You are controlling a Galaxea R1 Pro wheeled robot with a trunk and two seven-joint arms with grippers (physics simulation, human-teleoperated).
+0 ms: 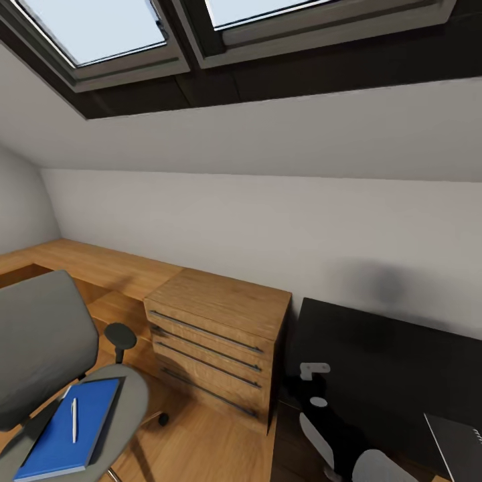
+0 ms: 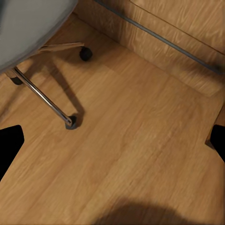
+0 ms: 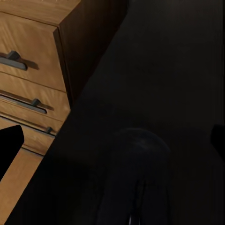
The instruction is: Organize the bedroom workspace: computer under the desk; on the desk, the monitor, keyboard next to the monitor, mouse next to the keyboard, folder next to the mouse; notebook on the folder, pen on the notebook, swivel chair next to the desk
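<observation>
The swivel chair [image 1: 40, 341] stands at the lower left of the head view, grey seat toward me. The blue folder [image 1: 67, 428] lies on its seat, and a thin white pen [image 1: 73, 420] lies on the folder. The black desk [image 1: 388, 361] is at the right. Pale links of my right arm [image 1: 320, 428] hang over the desk's near end. My right gripper [image 3: 112, 143] is open above the desk top [image 3: 159, 70], over a rounded black shape that looks like the mouse [image 3: 138, 168]. My left gripper [image 2: 112, 145] is open over the wood floor, near the chair's chrome leg [image 2: 42, 96] and a caster [image 2: 71, 123].
A light wooden drawer chest [image 1: 221, 341] stands between the chair and the desk, its side against the desk end [image 3: 28, 70]. A low wooden ledge [image 1: 87, 264] runs along the pale wall under dark-framed skylights [image 1: 100, 33]. A dark grey slab's corner [image 1: 455, 445] lies on the desk.
</observation>
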